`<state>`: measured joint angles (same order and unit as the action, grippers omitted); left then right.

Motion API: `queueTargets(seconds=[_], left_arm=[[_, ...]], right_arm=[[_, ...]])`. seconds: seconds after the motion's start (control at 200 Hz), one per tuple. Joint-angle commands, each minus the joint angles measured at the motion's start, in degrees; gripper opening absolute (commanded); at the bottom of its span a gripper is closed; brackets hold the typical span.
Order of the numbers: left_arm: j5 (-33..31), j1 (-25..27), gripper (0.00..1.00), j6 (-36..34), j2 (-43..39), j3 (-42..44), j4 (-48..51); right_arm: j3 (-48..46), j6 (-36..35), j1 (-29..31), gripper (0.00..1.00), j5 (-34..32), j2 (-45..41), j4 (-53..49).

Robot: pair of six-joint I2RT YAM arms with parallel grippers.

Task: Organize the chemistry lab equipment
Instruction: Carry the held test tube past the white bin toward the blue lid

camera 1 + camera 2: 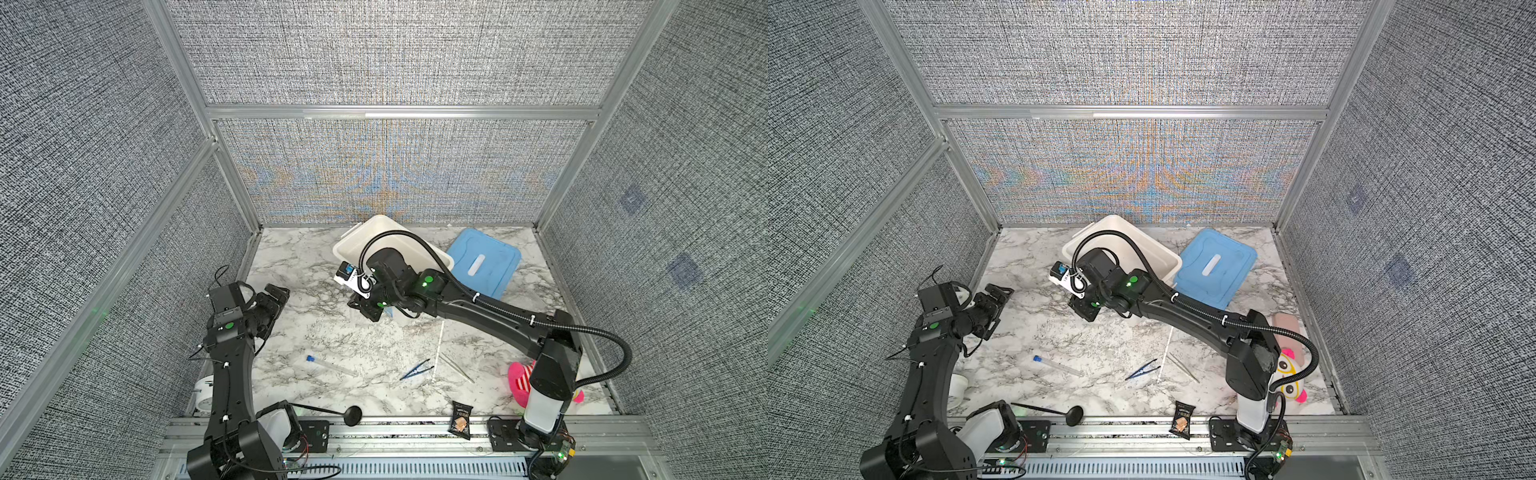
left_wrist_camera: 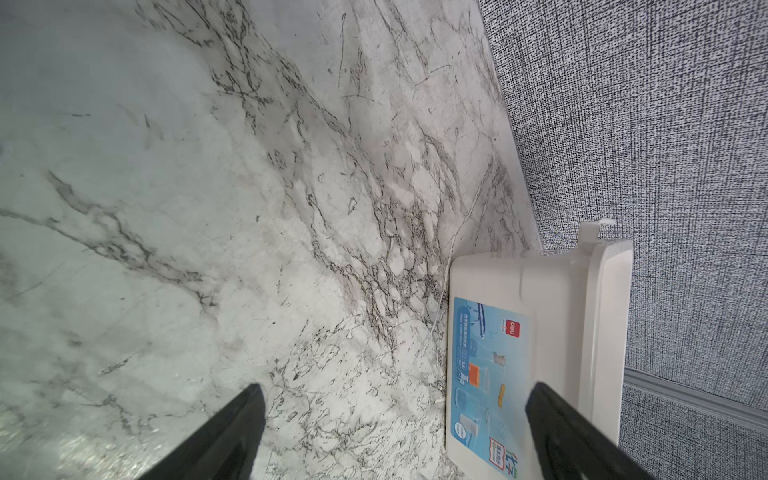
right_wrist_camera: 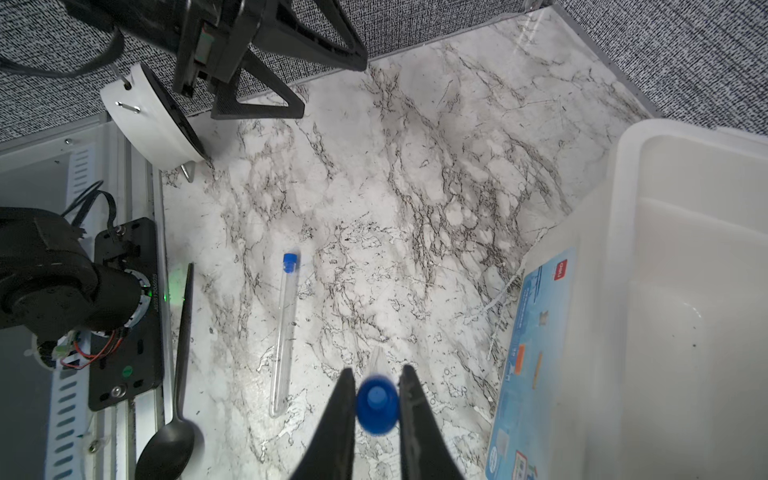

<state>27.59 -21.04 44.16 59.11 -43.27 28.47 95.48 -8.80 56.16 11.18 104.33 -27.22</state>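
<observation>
Near the white bin in a top view, right arm hovers; spare tube, blue tweezers and stick lie on the worktop. Left wrist: left jaws spread, empty. Right wrist: right jaws pinching a blue-capped tube beside the bin. Next, likely: lift it over the rim and release.

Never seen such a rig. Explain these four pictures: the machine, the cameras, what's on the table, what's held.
Two robot arms, each ending in a two-finger gripper, work over a marble table. Two pictures look down from overhead; two come from cameras on the wrists. The right gripper pinches a blue-capped tube by its cap, beside a white bin. The left gripper is open and empty. On the table lie a second tube, dark blue tweezers, silver tweezers, a white stick, a blue lid, a black spoon, a snack packet and a pink plush toy.
</observation>
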Motion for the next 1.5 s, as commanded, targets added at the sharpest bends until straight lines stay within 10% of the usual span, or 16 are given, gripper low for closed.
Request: queueTargets(seconds=[0.0, 1.065, 1.496], left_arm=[[1.3, 0.0, 0.99, -0.7, 0.5, -0.5, 0.4], [4.3, 0.2, 0.99, -1.0, 0.9, 0.0, -0.2], [-1.0, 9.7, 0.99, -4.7, -2.6, -4.4, 1.2]], right_arm=[[-0.6, 0.0, 0.1, 0.17, 0.2, -0.4, 0.1], [-7.6, 0.0, -0.1, 0.17, -1.5, -4.8, 0.0], [-20.7, 1.0, -3.1, 0.16, -5.3, -20.9, -6.8]])
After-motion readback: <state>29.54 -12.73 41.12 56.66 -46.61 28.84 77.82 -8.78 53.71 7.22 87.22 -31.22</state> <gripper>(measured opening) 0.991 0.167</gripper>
